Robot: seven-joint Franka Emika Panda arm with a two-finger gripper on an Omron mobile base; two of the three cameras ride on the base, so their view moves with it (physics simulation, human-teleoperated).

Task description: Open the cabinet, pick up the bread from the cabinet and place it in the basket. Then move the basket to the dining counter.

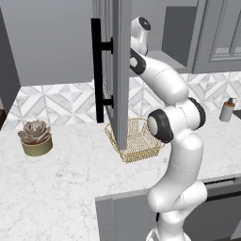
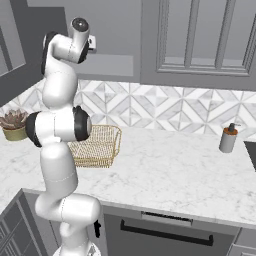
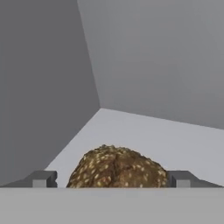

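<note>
L base view: cabinet (image 1: 117,70) door swung open toward you, black bar handle on its outer face. Arm reaches up past the door edge into the cabinet; the door and wrist block your line to the hand here. Basket (image 1: 137,139) sits on the desk right under the open door, near the back wall, empty as far as you can tell.

R base view: arm folded tall, wrist up at the cabinet opening, hand tucked inside. Basket (image 2: 96,145) on the desk just behind the elbow, well below the hand. You'll need a straight pull-out, then a drop down to it.

Hand view: bread (image 3: 117,168) lies dead ahead on the cabinet floor, between the two fingertips (image 3: 43,178), back corner of the cabinet behind it. Hand (image 3: 113,179) spread wide, a tip either side of the roll, small gap on the left only; not yet clamped. Roll is roundish, no clear long axis. Judgement: close now and you should have it.
</note>
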